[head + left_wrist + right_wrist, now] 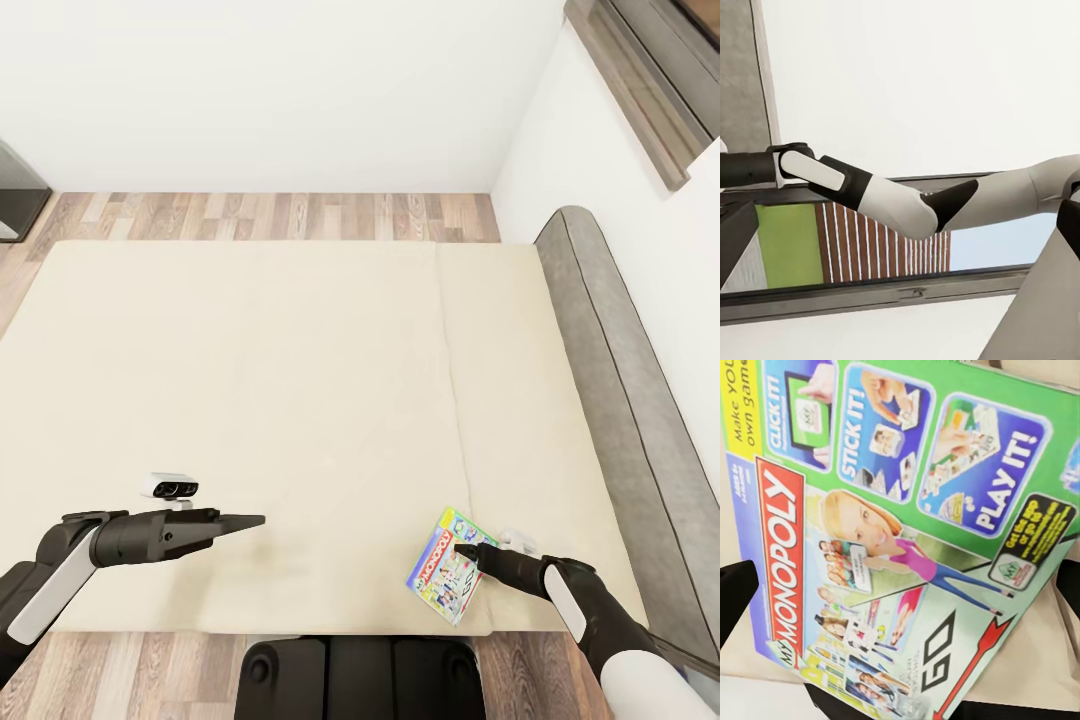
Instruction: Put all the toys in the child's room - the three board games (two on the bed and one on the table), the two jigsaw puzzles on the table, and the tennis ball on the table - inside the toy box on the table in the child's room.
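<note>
Right gripper (468, 552) jaws straddle the Monopoly board game (443, 566) on the bed (300, 380); grip unconfirmed. Left gripper (255, 520) jaws open, well clear.

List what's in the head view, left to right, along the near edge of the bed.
left gripper → Monopoly board game → right gripper, at the box's right part → grey headboard

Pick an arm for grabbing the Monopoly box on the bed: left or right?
Right. The right gripper is already at the Monopoly box, near the bed's front edge; the right wrist view has the box between its fingers. The left gripper hovers apart over bare mattress.
</note>
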Controlling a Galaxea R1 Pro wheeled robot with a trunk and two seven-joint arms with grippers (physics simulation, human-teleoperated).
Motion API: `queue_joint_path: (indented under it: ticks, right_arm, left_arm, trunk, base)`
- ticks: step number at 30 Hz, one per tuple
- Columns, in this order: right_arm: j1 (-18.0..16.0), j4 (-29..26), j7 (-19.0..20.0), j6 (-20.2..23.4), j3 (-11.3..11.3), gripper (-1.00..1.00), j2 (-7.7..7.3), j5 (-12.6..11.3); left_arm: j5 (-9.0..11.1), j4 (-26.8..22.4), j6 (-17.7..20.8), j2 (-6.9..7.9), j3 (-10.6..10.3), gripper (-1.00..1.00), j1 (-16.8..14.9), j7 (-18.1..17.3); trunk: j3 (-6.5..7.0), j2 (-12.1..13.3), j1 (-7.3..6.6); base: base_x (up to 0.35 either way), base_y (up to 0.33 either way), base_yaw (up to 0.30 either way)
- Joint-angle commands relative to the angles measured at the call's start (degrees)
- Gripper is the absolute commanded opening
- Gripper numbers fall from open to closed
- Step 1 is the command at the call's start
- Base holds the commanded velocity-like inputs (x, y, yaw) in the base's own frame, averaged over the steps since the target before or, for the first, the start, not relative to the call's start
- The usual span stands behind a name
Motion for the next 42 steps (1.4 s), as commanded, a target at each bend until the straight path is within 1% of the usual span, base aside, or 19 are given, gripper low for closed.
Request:
queue_joint_path:
  ticks: [1,10,20,31,36,42]
  right_arm:
    - [-0.02,-0.05,0.11,0.45,-0.19,1.0,0.02,-0.23]
    - [-0.02,-0.05,0.11,0.47,-0.24,1.0,0.08,-0.27]
    - [-0.02,-0.05,0.13,0.57,-0.27,1.0,0.28,-0.34]
    - [-0.18,-0.26,0.58,1.01,-0.3,1.0,1.44,-0.5]
    - [-0.19,-2.42,2.24,1.12,-0.28,1.0,1.77,-0.56]
    - [-0.19,-3.52,3.46,1.15,-0.22,1.0,2.15,-0.51]
  left_arm:
    - [0.36,0.0,0.6,0.07,-0.15,1.0,-0.04,0.0]
    - [0.34,-0.01,0.6,0.07,-0.22,1.0,-0.04,-0.06]
    - [0.43,0.0,0.6,0.07,-0.24,1.0,-0.04,-0.17]
    - [0.38,0.0,0.6,0.07,-0.24,1.0,-0.04,-0.18]
    - [0.47,-0.01,0.6,0.07,-0.24,1.0,-0.04,-0.18]
    - [0.49,0.0,0.6,0.07,-0.24,1.0,-0.04,-0.26]
  trunk:
    - [-0.06,-0.09,0.03]
    - [-0.1,-0.09,0.03]
    - [-0.47,-0.09,0.03]
    - [-0.93,-0.09,0.03]
    - [-1.14,-0.09,0.03]
    - [-1.4,-0.09,0.03]
  base:
    - [0.0,0.0,0.0]
    - [0.0,0.0,0.0]
    - [0.0,0.0,0.0]
    - [0.0,0.0,0.0]
    - [0.0,0.0,0.0]
    - [0.0,0.0,0.0]
